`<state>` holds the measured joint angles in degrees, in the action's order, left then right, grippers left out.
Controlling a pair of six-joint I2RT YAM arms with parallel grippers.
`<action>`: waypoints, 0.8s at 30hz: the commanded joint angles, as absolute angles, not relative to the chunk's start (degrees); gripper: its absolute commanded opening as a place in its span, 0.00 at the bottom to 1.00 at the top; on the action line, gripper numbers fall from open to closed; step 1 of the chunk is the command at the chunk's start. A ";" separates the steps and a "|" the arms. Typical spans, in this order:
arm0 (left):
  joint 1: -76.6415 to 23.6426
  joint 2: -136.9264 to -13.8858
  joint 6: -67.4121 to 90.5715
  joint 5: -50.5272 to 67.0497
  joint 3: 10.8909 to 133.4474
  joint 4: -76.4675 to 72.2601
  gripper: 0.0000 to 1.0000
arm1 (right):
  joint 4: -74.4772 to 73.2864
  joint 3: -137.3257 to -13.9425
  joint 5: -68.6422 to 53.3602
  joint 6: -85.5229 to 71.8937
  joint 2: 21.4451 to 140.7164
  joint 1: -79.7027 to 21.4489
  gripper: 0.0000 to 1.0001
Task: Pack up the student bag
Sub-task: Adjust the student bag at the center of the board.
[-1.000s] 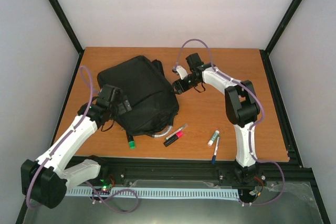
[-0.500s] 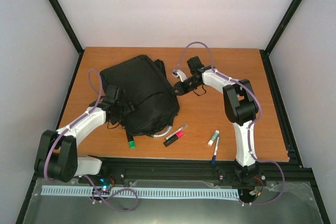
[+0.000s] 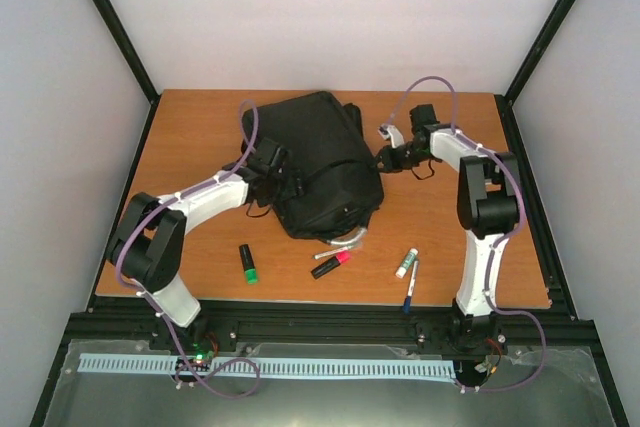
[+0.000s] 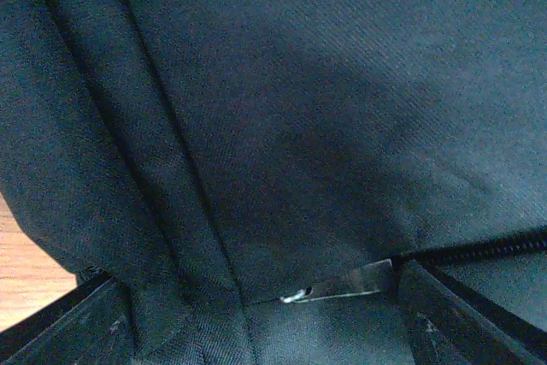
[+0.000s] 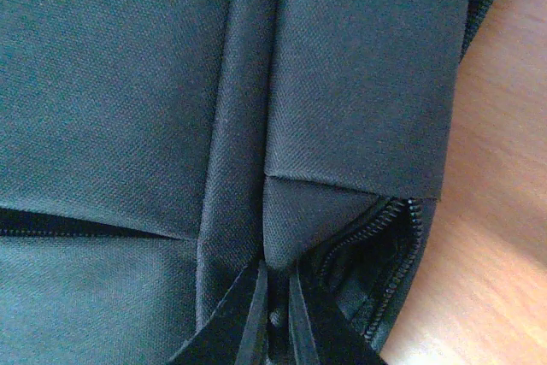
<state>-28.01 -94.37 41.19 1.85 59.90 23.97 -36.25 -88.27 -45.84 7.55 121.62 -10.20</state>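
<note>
Lying between left pincer and right pincer: student bag.

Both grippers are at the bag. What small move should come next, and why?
Probably close the left gripper on the zip pull lying between its open jaws: the right gripper pinches the student bag beside a zip, bracing it.

The student bag blocks the upper middle of the surface, with the left tool and right tool hard against its flanks. Open room lies at upper left and far right. Along the lower edge a green marker, pink marker, white tube and pen obstruct.
</note>
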 commanded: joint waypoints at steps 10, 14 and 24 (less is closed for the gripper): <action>-32.96 -88.60 36.35 0.54 65.23 31.47 1.00 | -37.34 -75.87 -45.92 12.28 103.43 0.06 0.21; -32.96 -83.42 36.55 -8.01 65.46 41.33 1.00 | -39.26 -74.06 -44.59 16.02 95.89 1.76 0.47; -35.60 -71.46 28.02 -3.39 55.29 35.74 1.00 | -39.64 -77.46 -46.04 19.10 80.92 0.65 0.70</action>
